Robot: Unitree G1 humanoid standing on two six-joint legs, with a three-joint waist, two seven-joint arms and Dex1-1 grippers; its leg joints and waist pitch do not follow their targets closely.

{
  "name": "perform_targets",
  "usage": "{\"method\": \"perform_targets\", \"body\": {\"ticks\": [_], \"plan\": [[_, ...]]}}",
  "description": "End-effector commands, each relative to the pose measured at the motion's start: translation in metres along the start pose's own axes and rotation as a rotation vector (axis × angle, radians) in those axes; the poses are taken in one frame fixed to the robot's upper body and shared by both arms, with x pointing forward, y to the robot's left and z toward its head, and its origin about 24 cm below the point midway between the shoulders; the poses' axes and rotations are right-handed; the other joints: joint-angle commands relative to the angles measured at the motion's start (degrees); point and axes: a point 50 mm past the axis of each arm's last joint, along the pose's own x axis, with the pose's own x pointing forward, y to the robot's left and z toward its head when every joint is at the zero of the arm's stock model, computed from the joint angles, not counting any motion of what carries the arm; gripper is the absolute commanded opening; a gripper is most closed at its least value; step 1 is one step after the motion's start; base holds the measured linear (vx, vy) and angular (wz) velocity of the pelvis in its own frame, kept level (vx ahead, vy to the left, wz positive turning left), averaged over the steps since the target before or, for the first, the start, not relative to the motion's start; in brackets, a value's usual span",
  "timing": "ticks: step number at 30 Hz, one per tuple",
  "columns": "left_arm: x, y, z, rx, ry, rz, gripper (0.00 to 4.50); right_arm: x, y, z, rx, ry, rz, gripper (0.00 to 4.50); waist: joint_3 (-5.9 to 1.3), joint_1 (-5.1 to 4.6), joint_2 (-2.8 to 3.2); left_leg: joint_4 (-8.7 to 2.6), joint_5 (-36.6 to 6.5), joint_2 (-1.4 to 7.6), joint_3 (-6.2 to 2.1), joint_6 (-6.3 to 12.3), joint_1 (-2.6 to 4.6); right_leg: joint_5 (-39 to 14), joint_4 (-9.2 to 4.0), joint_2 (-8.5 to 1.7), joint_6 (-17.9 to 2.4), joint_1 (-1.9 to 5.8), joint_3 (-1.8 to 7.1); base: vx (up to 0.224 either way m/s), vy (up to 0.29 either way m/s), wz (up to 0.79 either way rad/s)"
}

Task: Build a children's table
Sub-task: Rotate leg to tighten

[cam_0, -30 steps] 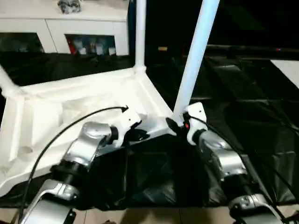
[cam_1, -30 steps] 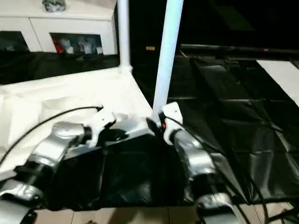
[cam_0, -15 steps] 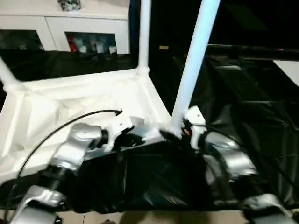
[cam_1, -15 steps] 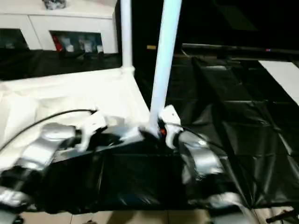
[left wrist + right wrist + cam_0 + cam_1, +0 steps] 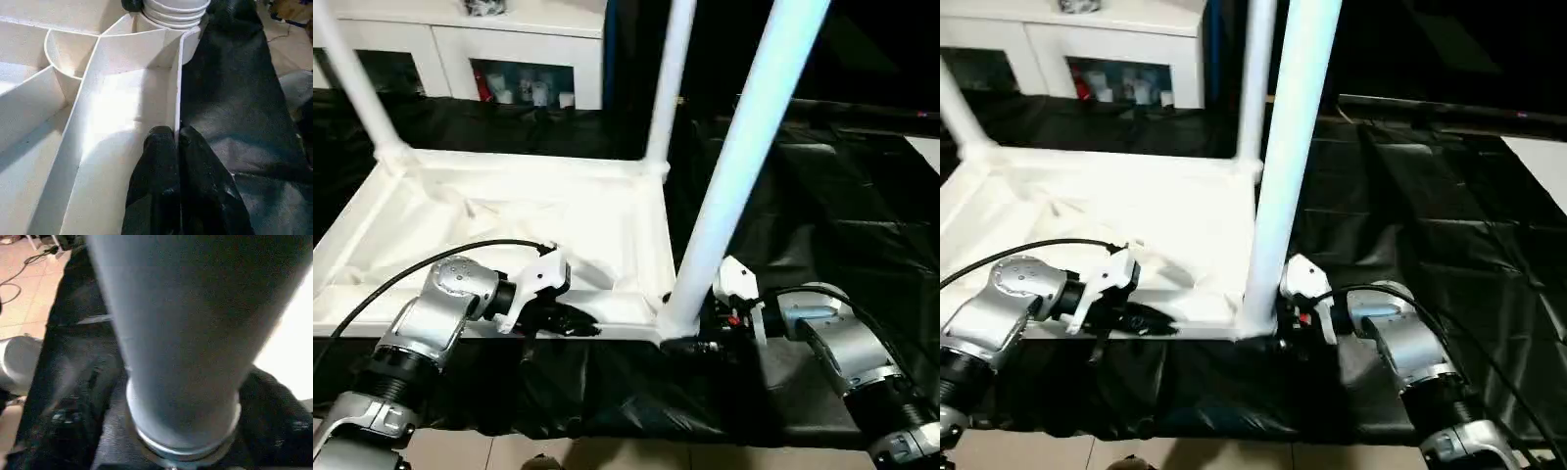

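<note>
- The children's table (image 5: 519, 211) is lying upside down on the black-draped surface (image 5: 842, 206), its ribbed underside facing up.
- Three white legs are standing in corner sockets: the near-right leg (image 5: 734, 166), the far-right leg (image 5: 668, 83) and the far-left leg (image 5: 357, 78).
- The left gripper (image 5: 177, 139) is sitting at the near edge of the tabletop, its two black fingers (image 5: 159, 161) clenched on the thin upright rim wall, one finger on each side.
- In the left wrist view, a round socket (image 5: 66, 61) is showing open beside the ribs, and the ringed base of a seated leg (image 5: 173, 10) is standing further along the rim.
- The right gripper (image 5: 697, 345) is positioned at the foot of the near-right leg, just beside its socket; whether its fingers are gripping or released, I cannot tell.
- In the right wrist view, that leg (image 5: 190, 333) is rising close in front of the camera, with a ringed collar at its base.
- A white cabinet (image 5: 499, 59) is standing behind the surface.
</note>
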Motion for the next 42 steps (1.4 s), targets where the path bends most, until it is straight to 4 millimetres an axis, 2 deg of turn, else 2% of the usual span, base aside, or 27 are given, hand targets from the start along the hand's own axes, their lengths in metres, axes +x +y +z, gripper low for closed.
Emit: {"method": "perform_targets", "body": {"ticks": [1, 6, 12, 13, 14, 17, 19, 21, 22, 23, 24, 25, 28, 29, 30, 31, 34, 35, 39, 42], "plan": [[0.002, 0.0, 0.014, 0.054, -0.07, -0.014, 0.0, 0.011, 0.013, -0.001, 0.001, 0.002, 0.122, 3.33, -3.39, -0.09, -0.01, -3.52, -9.7, 1.1, 0.5, 3.34, 0.31, -5.1, -3.11, -2.09, -14.0, 2.74, 1.72, 0.0, 0.0, 0.0], [0.003, -0.001, 0.013, 0.047, -0.08, -0.006, 0.0, 0.014, 0.016, -0.004, 0.016, 0.007, 0.131, 2.89, -3.38, 0.15, -0.01, -3.58, -10.1, 1.09, 0.44, 2.76, 0.3, -5.9, -3.11, -2.22, -13.8, 2.71, 1.71, 0.0, 0.0, 0.0], [0.015, 0.004, 0.017, 0.059, -0.114, 0.088, 0.0, 0.024, 0.013, -0.007, 0.047, -0.029, 0.054, 2.73, -3.36, 0.22, -0.13, -3.53, -10.2, 1.02, 0.47, 2.66, 0.33, -6.2, -3.23, -2.22, -13.5, 2.7, 1.76, 0.0, 0.0, 0.0], [0.024, 0.007, 0.021, 0.055, -0.128, 0.137, 0.0, 0.033, 0.006, -0.005, 0.07, -0.068, -0.058, 2.72, -3.15, -0.02, 0.02, -3.75, -11.5, 1.01, 0.41, 1.94, 0.24, -8.4, -3.53, -2.39, -13.2, 2.53, 1.81, 0.0, 0.0, 0.0], [0.03, 0.011, 0.024, 0.054, -0.126, 0.186, 0.0, 0.041, -0.001, -0.005, 0.102, -0.08, -0.152, 2.71, -3.0, -0.18, 0.05, -4.04, -13.5, 0.93, 0.22, 0.64, 0.23, -13.0, -3.97, -2.54, -12.1, 2.55, 1.74, 0.0, 0.0, 0.0], [0.039, 0.016, 0.028, 0.042, -0.134, 0.248, 0.0, 0.051, -0.011, -0.006, 0.134, -0.081, -0.289, 2.7, -3.06, -0.65, -0.12, -4.29, -15.4, 0.83, -0.06, -1.22, 0.45, -19.6, -4.58, -2.67, -9.4, 2.52, 1.74, 0.0, 0.0, 0.0], [0.045, 0.018, 0.033, 0.036, -0.147, 0.281, 0.0, 0.059, -0.016, -0.006, 0.171, -0.082, -0.363, 2.7, -3.06, -1.31, 0.07, -4.29, -16.2, 0.73, -0.1, -1.3, 0.53, -19.9, -4.76, -2.46, -8.9, 2.17, 1.84, 0.0, 0.0, 0.0], [0.054, 0.022, 0.039, 0.032, -0.154, 0.323, 0.0, 0.072, -0.021, -0.001, 0.223, -0.11, -0.44, 2.69, -3.04, -1.5, 0.45, -4.39, -16.6, 0.67, -0.27, -1.44, 0.4, -20.5, -4.8, -2.46, -8.6, 2.26, 1.78, 0.0, 0.0, 0.0], [0.054, 0.022, 0.039, 0.032, -0.154, 0.323, 0.0, 0.072, -0.021, -0.001, 0.223, -0.11, -0.44, 2.69, -3.05, -1.72, 0.3, -4.43, -16.6, 0.71, -0.22, -1.44, 0.32, -20.4, -4.87, -2.42, -8.5, 2.25, 1.81, 0.0, 0.0, 0.0], [0.065, 0.025, 0.048, 0.026, -0.172, 0.377, 0.0, 0.088, -0.027, 0.006, 0.259, -0.118, -0.547, 2.69, -3.05, -1.76, 0.37, -4.43, -16.5, 0.7, -0.24, -1.61, 0.31, -20.3, -4.85, -2.4, -8.3, 2.18, 1.8, 0.0, 0.0, 0.0], [0.069, 0.026, 0.052, 0.02, -0.184, 0.394, 0.0, 0.094, -0.029, 0.009, 0.274, -0.117, -0.591, 2.69, -2.97, -2.06, 0.36, -4.44, -16.5, 0.66, -0.12, -1.87, 0.35, -20.4, -4.95, -2.36, -8.5, 1.91, 1.9, 0.0, 0.0, 0.0], [0.075, 0.027, 0.058, 0.014, -0.199, 0.413, 0.0, 0.103, -0.032, 0.013, 0.29, -0.121, -0.65, 2.69, -3.22, -2.15, 0.51, -4.41, -16.6, 0.56, -0.32, -2.23, 0.41, -21.8, -4.94, -2.53, -8.1, 2.15, 1.74, 0.0, 0.0, 0.0], [0.081, 0.024, 0.064, 0.037, -0.212, 0.392, 0.0, 0.113, -0.03, 0.021, 0.283, -0.154, -0.635, 2.69, -3.28, -2.33, 0.62, -4.38, -15.9, 0.59, -0.22, -1.7, 0.24, -18.4, -4.83, -2.32, -8.5, 2.12, 1.79, 0.0, 0.0, 0.0], [0.081, 0.023, 0.065, 0.045, -0.214, 0.386, 0.0, 0.114, -0.029, 0.023, 0.276, -0.173, -0.61, 2.69, -3.46, -2.31, 0.7, -4.26, -15.2, 0.66, -0.18, -1.2, 0.18, -15.6, -4.57, -2.3, -9.0, 2.22, 1.81, 0.0, 0.0, 0.0], [0.081, 0.022, 0.065, 0.056, -0.218, 0.376, 0.0, 0.113, -0.028, 0.022, 0.258, -0.169, -0.6, 3.24, -3.48, -2.41, 0.64, -4.25, -14.6, 0.62, -0.18, -0.97, -0.05, -14.1, -4.4, -2.22, -9.2, 2.39, 1.79, 0.0, 0.0, 0.0], [0.079, 0.019, 0.064, 0.078, -0.229, 0.343, 0.0, 0.11, -0.027, 0.02, 0.274, -0.181, -0.562, 3.24, -3.58, -2.55, 0.48, -4.2, -12.6, 0.56, -0.21, -0.28, -0.35, -11.0, -4.11, -2.19, -9.6, 2.78, 1.68, 0.0, 0.0, 0.0], [0.075, 0.015, 0.06, 0.107, -0.225, 0.305, 0.0, 0.104, -0.027, 0.017, 0.27, -0.181, -0.536, 3.44, -3.73, -2.69, 0.52, -3.96, -10.2, 0.54, -0.14, 0.79, -0.42, -6.6, -3.65, -2.08, -10.6, 2.95, 1.69, 0.0, 0.0, 0.0], [0.071, 0.012, 0.055, 0.116, -0.208, 0.283, 0.0, 0.099, -0.028, 0.013, 0.238, -0.157, -0.525, 3.75, -3.8, -2.74, 0.53, -3.77, -9.3, 0.57, -0.02, 1.3, -0.3, -4.2, -3.38, -2.03, -11.6, 3.02, 1.7, 0.0, 0.0, 0.0], [0.062, 0.01, 0.046, 0.12, -0.175, 0.253, 0.0, 0.084, -0.028, 0.005, 0.187, -0.12, -0.475, 3.88, -3.83, -2.54, 0.58, -3.53, -8.1, 0.61, 0.24, 2.74, 0.05, -1.4, -3.17, -1.99, -13.3, 3.02, 1.72, 0.0, 0.0, 0.0], [0.051, 0.012, 0.035, 0.13, -0.113, 0.262, 0.0, 0.066, -0.031, 0.0, 0.139, -0.092, -0.449, 3.88, -3.67, -2.41, 0.59, -3.59, -9.0, 0.71, 0.31, 3.16, 0.13, -1.9, -3.27, -2.02, -13.7, 2.94, 1.73, 0.0, 0.0, 0.0]]}}
